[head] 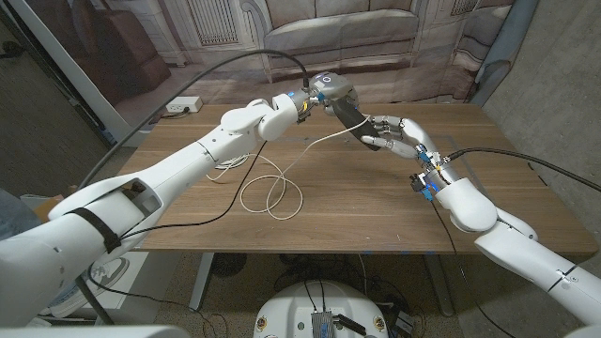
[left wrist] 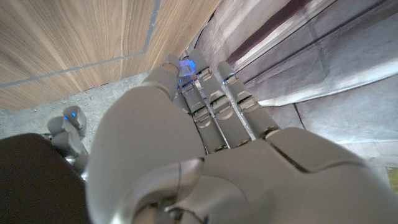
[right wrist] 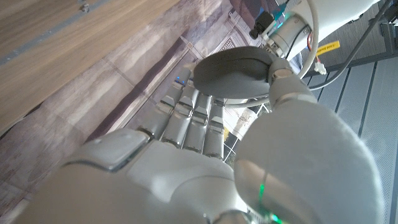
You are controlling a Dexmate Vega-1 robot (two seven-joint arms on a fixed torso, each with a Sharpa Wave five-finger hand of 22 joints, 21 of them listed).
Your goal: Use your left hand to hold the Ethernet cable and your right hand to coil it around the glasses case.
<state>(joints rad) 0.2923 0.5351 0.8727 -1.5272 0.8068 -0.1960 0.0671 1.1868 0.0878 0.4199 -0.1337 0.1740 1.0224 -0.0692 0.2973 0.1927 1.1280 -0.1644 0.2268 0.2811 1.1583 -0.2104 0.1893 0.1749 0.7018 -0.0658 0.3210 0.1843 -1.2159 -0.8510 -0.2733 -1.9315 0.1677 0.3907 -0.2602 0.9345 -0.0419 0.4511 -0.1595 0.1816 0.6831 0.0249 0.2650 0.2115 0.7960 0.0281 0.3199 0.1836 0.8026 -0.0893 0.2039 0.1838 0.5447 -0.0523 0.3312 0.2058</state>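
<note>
1 white cable (head: 272, 192) on table — 1 case (head: 349, 120), right hand

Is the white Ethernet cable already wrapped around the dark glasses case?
No, the white Ethernet cable lies looped on the wooden table.

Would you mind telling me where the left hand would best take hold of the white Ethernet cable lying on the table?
Grip the Ethernet cable on the single strand rising from its loops toward the hands, coming from above; the loops lie flat and overlapped on the table, harder to pinch singly.
</note>
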